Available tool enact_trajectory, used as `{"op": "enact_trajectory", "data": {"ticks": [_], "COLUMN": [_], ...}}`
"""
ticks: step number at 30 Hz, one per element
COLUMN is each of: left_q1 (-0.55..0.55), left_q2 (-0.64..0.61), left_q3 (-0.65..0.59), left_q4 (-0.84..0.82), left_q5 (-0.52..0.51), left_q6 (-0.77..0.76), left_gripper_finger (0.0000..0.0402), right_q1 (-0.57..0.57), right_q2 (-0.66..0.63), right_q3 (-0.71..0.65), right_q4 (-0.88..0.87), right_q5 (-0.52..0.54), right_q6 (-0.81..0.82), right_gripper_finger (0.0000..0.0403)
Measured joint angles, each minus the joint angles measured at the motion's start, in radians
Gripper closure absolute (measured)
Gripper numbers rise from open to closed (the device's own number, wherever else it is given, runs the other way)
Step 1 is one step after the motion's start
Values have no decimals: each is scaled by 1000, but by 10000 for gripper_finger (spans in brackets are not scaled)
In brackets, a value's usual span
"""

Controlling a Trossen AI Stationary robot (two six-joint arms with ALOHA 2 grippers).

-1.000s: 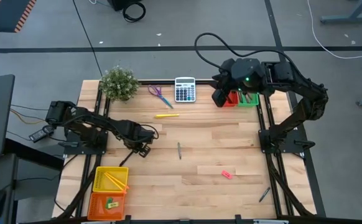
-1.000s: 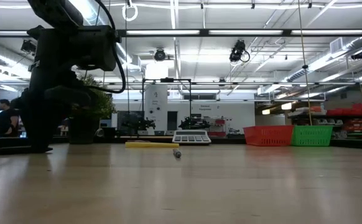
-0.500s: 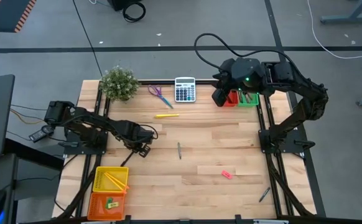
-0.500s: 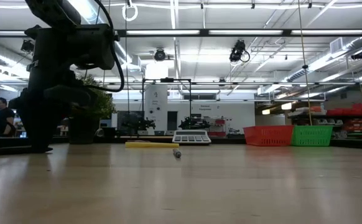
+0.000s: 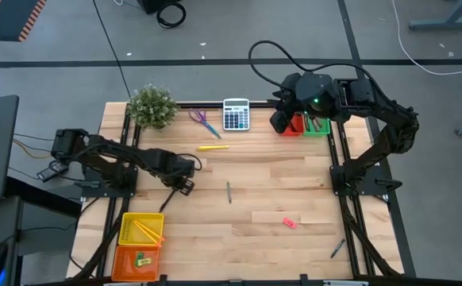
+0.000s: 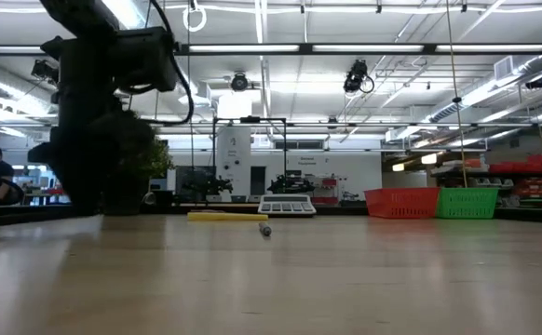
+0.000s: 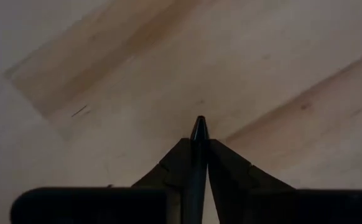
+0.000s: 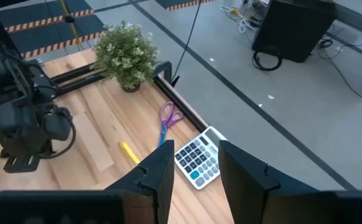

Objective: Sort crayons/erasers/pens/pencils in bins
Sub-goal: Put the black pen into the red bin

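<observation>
From above, we've got the left pincer (image 5: 185,187) clamped on a thin dark pen (image 5: 167,200) near the yellow mesh bin (image 5: 140,229), which has pencils in it; the orange mesh bin (image 5: 138,260) has an eraser. Still loose on the wooden table (image 5: 294,183): a bright yellow pen (image 5: 213,147), a dark pen (image 5: 229,191) and a pink eraser (image 5: 289,222). Left wrist view confirms that grip. In its own wrist view the right pincer (image 8: 195,169) is parted and empty, hanging by the red and green bins.

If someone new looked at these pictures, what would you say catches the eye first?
The left end effector hangs over the table's left side, shut on a dark pen. Beside the calculator at the back edge, the right end effector hovers open next to the red bin. A pink eraser lies alone near the front right.
</observation>
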Motion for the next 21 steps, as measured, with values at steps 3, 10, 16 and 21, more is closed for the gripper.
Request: {"op": "enact_trajectory", "data": {"ticks": [3, 10, 16, 21], "left_q1": [23, 83, 139, 172], "left_q2": [-37, -156, -264, -336], "left_q3": [2, 2, 3, 4], "left_q4": [40, 108, 218, 431], "left_q5": [3, -26, -59, -61], "left_q6": [1, 1, 8, 37], "left_gripper_finger": [353, 352, 351, 359], "right_q1": [0, -1, -71, -105], "right_q2": [0, 0, 0, 0], "right_q3": [0, 0, -50, -160], "right_q4": [4, -5, 2, 58], "right_q5": [1, -4, -256, -532], "right_q6": [1, 80, 209, 269], "right_gripper_finger": [272, 272, 272, 272]}}
